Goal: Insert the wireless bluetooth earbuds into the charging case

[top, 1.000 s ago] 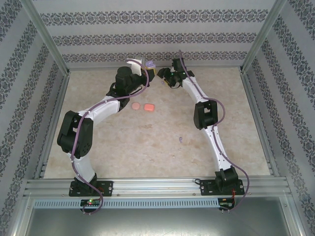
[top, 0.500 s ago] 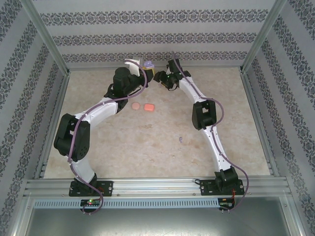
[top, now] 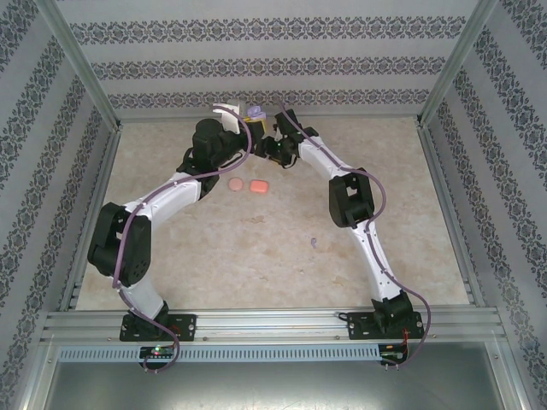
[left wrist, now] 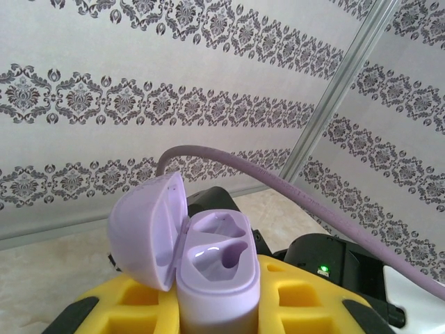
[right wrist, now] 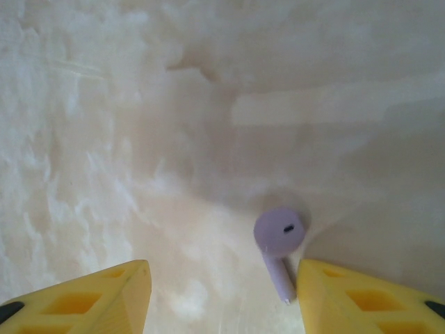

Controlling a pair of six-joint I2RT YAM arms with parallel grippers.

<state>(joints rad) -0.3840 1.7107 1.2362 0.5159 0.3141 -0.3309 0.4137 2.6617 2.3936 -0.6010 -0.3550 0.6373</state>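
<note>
A lilac earbud (right wrist: 279,236), round-headed with a small dark slot and a short stem, is lying on the marbled bench (right wrist: 104,139) between the spread fingers of the right end effector (right wrist: 222,299). The left end effector (left wrist: 219,314) is gripping the lilac charging case (left wrist: 217,275), its lid standing open.

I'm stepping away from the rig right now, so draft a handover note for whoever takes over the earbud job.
Left gripper: shut on the purple charging case, lid open; its wells look empty.
Right gripper: open, low over the table, a purple earbud lying between its fingers, not gripped.
Two pink pieces lie mid-table.
Done: case open and held.
Left: grasp the bud, seat it in the case, then the rest.
</note>
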